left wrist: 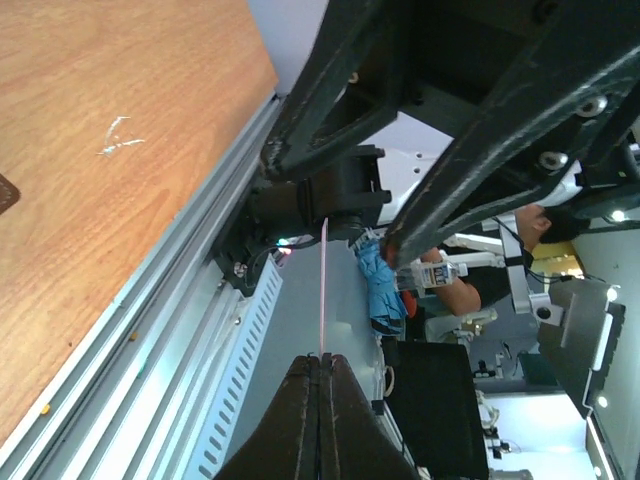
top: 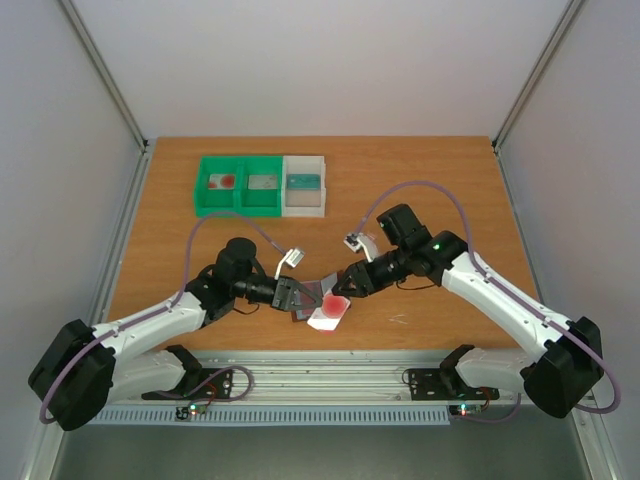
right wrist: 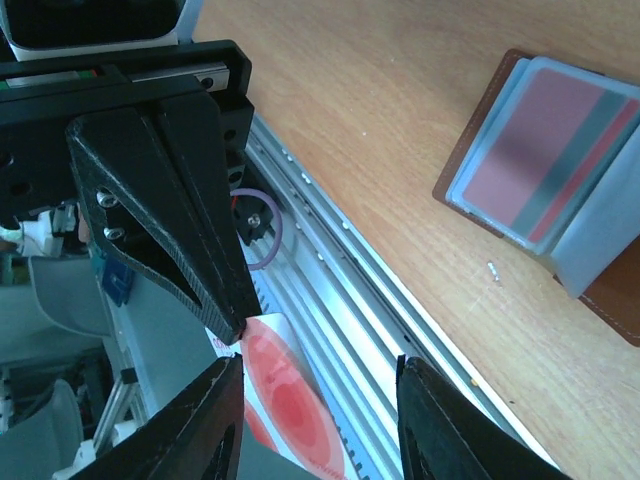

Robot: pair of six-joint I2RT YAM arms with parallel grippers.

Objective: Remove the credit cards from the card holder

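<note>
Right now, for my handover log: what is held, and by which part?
The left end effector pinches the white, red-spotted credit card by one end. The right end effector stands open around the other end, holding nothing.

The table (top: 180,260) is viewed from high above and behind. Both wrist views are taken close and tilted; the near-edge rail (left wrist: 170,330) is shared by all.

The left gripper (left wrist: 320,362) has its jaws closed on a thin card (left wrist: 323,290), seen edge-on and extending straight ahead of the fingertips. Two black bars (left wrist: 330,80) cross ahead. The wooden table (left wrist: 120,150) and its metal rail (left wrist: 170,330) lie to the left.
</note>
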